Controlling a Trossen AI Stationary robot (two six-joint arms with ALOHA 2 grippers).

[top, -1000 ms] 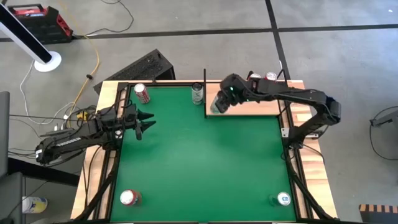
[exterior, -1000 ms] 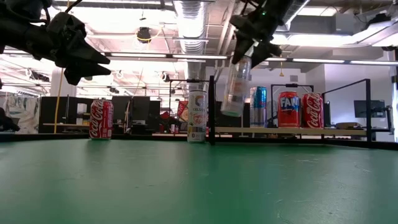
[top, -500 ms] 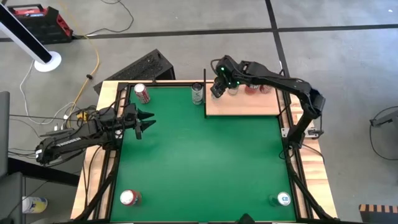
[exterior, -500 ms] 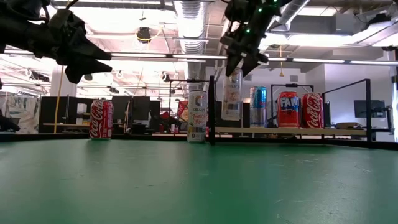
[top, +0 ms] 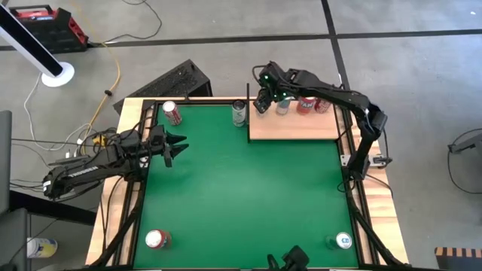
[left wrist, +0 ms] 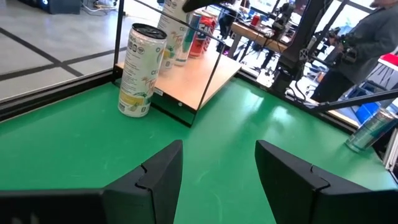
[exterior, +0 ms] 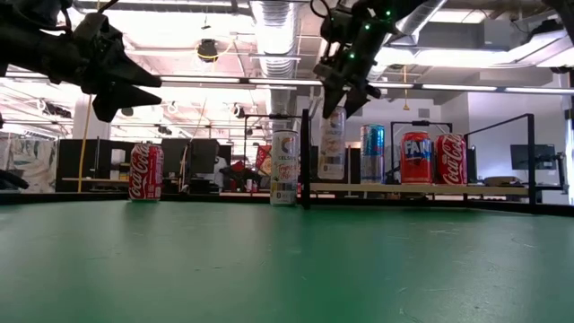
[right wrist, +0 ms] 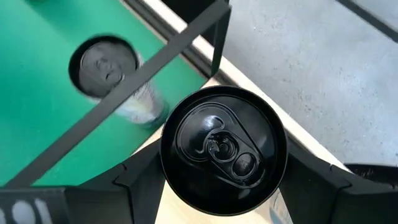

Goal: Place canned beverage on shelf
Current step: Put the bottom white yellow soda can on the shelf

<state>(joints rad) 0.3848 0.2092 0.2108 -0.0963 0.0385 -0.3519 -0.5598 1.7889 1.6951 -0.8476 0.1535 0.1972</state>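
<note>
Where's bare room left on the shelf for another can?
The shelf's whole near half, toward the green felt, is bare. Its back edge is crowded: the right gripper with its can, then a blue can and two red cans.

Overhead, table-level, 2 wrist cams.

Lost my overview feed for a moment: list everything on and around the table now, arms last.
shelf: one, pale wood, far right corner of the table.
slim can: one, pale, upright at the shelf's left end, between the right gripper's fingers.
shelf cans: three, one blue, two red, in a row.
table cans: four; red far left, pale beside the shelf, red near left, blue-white near right.
left gripper: open, empty, above the left side.
right gripper: around the slim can.
</note>
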